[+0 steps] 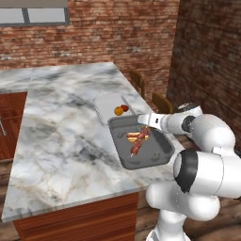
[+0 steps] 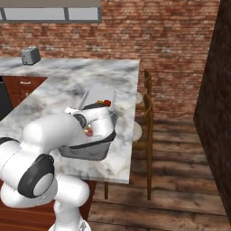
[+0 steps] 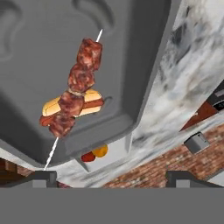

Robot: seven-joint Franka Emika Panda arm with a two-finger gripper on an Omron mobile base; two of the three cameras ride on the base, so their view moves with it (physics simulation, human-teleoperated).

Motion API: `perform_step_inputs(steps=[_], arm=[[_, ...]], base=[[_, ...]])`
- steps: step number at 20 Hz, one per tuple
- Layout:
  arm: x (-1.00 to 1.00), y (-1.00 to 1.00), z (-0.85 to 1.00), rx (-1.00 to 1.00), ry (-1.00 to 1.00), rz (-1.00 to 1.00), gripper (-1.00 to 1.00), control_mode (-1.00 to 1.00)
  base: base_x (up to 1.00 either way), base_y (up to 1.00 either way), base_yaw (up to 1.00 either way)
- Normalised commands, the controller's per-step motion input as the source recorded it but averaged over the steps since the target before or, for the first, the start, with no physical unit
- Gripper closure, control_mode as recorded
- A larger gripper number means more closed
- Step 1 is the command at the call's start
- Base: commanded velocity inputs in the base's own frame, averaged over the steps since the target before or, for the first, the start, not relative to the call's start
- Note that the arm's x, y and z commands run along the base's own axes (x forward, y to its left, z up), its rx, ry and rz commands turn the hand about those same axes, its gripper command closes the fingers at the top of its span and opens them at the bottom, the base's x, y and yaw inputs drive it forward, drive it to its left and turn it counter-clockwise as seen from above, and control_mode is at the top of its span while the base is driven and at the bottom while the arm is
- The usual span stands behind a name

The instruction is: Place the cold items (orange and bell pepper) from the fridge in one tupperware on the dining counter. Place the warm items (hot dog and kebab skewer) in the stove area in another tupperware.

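Now we hover the gripper (image 3: 111, 177) wide open, empty, above the grey tub (image 3: 144, 65); skewer (image 3: 75, 92) lies across hot dog (image 3: 89, 103) inside.

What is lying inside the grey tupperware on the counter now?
Inside the grey tupperware lie a kebab skewer and a hot dog. The skewer rests across the hot dog and covers its middle, so that part and the floor beneath them cannot be seen.
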Motion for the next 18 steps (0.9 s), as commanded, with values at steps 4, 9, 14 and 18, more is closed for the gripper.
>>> perform_step_inputs(steps=[4,9,14,18], arm=[[-0.77,0.0,1.0,0.0,0.0,0.01,-1.0,-1.0],[-0.99,0.0,1.0,0.2,-0.01,0.0,-1.0,-1.0],[-0.91,0.0,1.0,0.39,-0.05,-0.09,-1.0,-1.0],[-0.92,0.0,1.0,0.48,-0.03,-0.13,-1.0,-1.0]], base=[[0.0,0.0,0.0],[0.0,0.0,0.0],[0.0,0.0,0.0],[0.0,0.0,0.0]])
